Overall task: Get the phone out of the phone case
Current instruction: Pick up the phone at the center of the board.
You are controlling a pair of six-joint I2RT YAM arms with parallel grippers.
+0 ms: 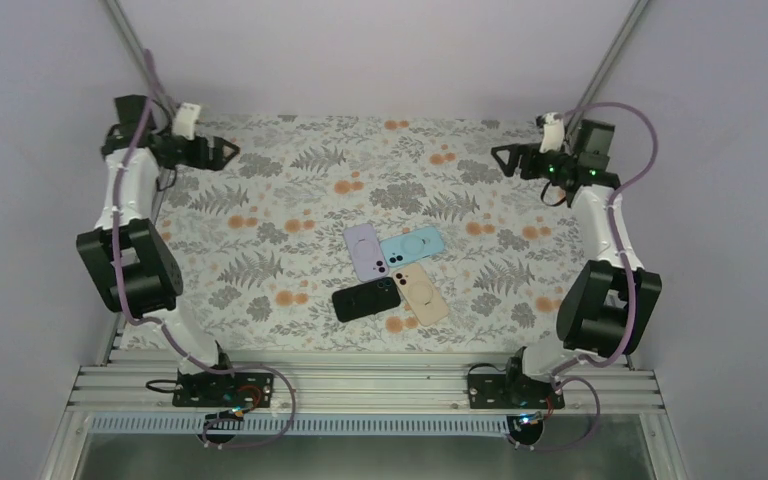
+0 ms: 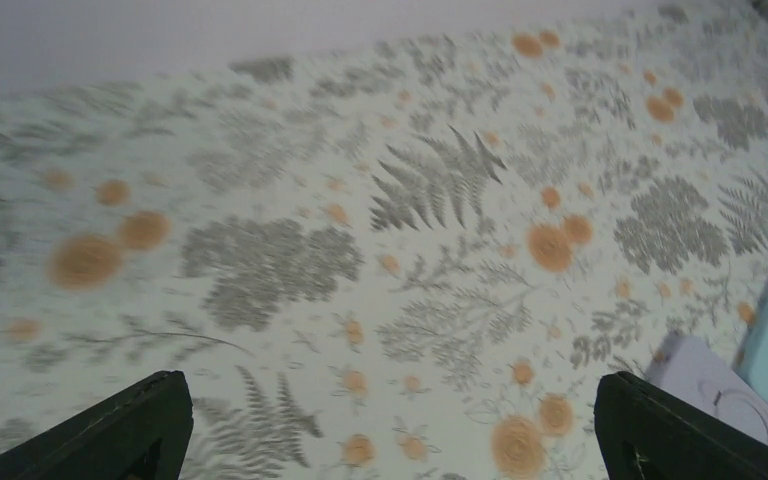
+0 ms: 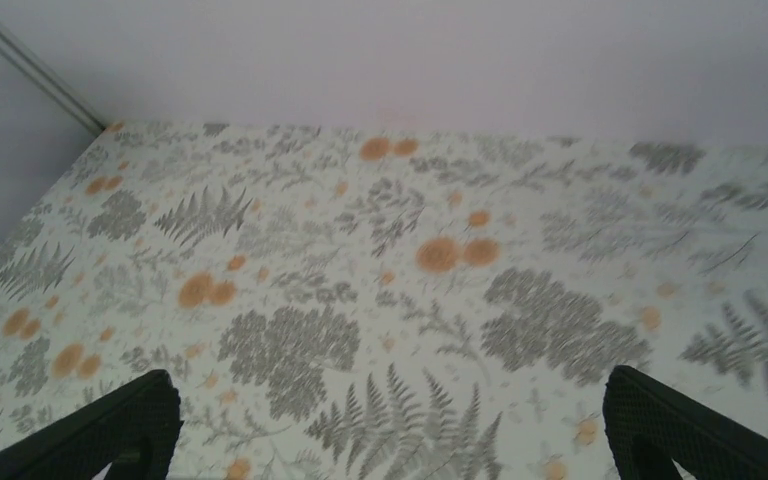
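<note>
Top external view suggests the task is at its very start: neither hand touches anything, so the step in hand is the approach. As I judge it, the next move calls for 1 hand to come in and down from the far edge to pin a case, while the other peels its rim off the phone. A choice among 4 comes first, and nothing shows which is meant.

Nearest the arm bases, just short of the centre of the tabletop (image 1: 260, 215), lie the black phone case (image 1: 366, 299) and the beige phone case (image 1: 421, 292), both back up. Just beyond them sit the lilac phone case (image 1: 364, 250) and the pale blue phone case (image 1: 412, 246). The 4 fan out like a pinwheel, inner corners touching or overlapping. Lenses show in the camera cutouts, so each looks filled, though I cannot be sure. All lie flat, so a rim will probably be hard to catch.

Farthest, the left hand (image 1: 222, 152) hovers over the far-left corner and the right hand (image 1: 505, 158) over the far-right, both with fingers spread wide, holding nothing. Left wrist view catches the lilac and pale blue cases at its lower right edge, while right wrist view shows only floral cloth.
</note>
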